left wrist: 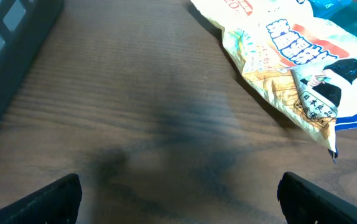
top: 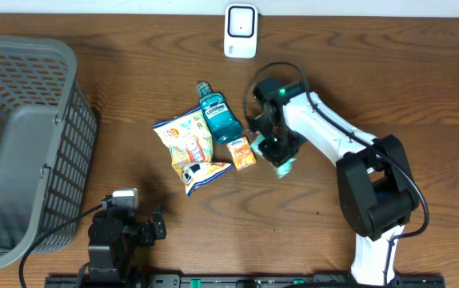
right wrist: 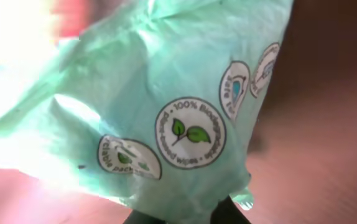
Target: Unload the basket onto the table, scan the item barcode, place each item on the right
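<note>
noting hazards with the overhead view as the clock face, biggest thing first.

- grey basket point(top: 21, 144), 9 o'clock edge: well apart from the work. only a risk if the item gets flung.
- right arm point(top: 333, 136): reaches in from 5 o'clock to the middle. the clutter sits just beside its wrist at 9 o'clock, so a careless swing toward 12 could sweep it.
- left gripper point(left wrist: 178, 206): parked at 7 o'clock, jaws spread wide, nothing in them. no help if the item drops.
- snack bag point(top: 183, 138) and mouthwash bottle point(top: 217, 118): overlapping at centre. a bump would roll the bottle.
- scanner point(top: 240, 30): 12 o'clock, far edge. it's a long carry from here, so there's plenty of time for a slip.
- orange carton point(top: 243, 152): just beside the item at its 9 o'clock. a lift that drifts that way could drag it along.
- green packet point(right wrist: 185, 112): the task's thing, mid-table at the right arm's tip. right gripper point(right wrist: 185, 218) is clamped down on its lower edge. cannot tell whether it is off the wood yet.

main worries, my judgement:
- the film is thin and pinched at one margin, so it may droop, twist or slide out in transit.
- no barcode shows in the wrist view, only round biodegradable seals, so the code may face away from the scanner.
- the wrapper is creased and catches glare, and either could spoil a read.
</note>
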Tool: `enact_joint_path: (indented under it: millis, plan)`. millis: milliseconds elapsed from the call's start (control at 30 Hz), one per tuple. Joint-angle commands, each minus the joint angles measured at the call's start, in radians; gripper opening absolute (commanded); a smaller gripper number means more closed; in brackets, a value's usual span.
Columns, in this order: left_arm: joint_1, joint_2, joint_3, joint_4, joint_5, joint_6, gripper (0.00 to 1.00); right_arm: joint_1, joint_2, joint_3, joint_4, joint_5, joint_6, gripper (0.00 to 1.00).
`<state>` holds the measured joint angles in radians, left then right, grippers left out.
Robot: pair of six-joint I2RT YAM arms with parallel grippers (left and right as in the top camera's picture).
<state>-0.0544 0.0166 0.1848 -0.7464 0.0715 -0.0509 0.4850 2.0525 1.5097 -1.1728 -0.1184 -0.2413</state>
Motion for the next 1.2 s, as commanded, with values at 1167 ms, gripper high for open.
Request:
enact_joint_path:
  millis: [1167]
  plan:
    - [-0.003, -0.002, -0.004, -0.023, -0.013, 0.01, 0.98, -0.196, -0.061, 0.05, -0.41, -0.91, -1.243, 0.01]
